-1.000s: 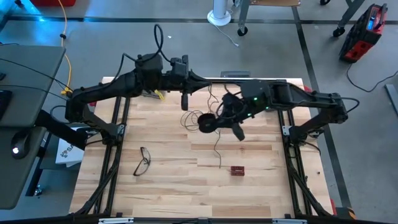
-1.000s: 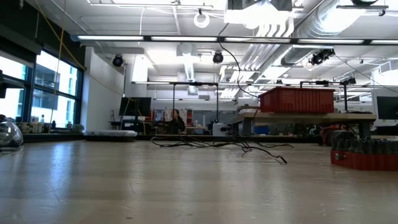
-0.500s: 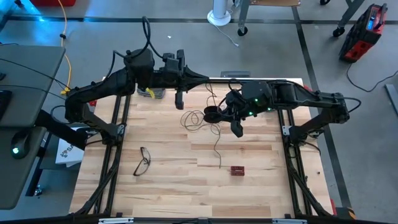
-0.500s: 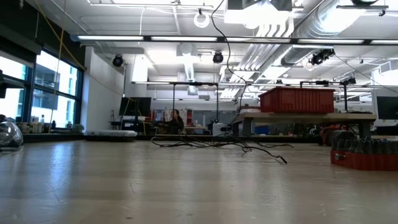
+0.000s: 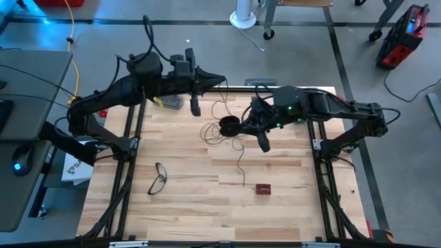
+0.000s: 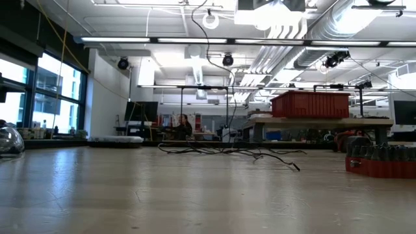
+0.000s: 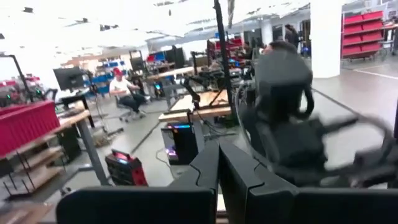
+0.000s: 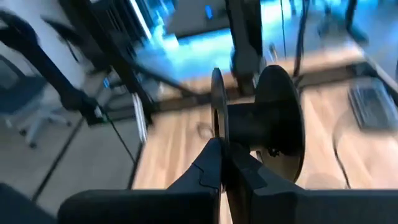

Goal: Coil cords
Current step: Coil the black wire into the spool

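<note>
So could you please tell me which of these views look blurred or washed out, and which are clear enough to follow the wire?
High view: evenly lit and clear, with the wire traceable on the table. Left wrist view: the ceiling is washed out and the other arm is smeared. Right wrist view: the background is streaked, and the reel is soft-edged above the right tool. Low view: ceiling lights glare.

Workshop: red bins (image 6: pixel 309 104), workbenches (image 6: pixel 318 122), exposed ducts (image 6: pixel 325 26).

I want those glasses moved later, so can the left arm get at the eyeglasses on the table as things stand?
Probably yes. The eyeglasses lie alone on bare wood on the left arm's side. The left gripper is shut, raised near the table's far edge, and would have to come back and open.
</note>
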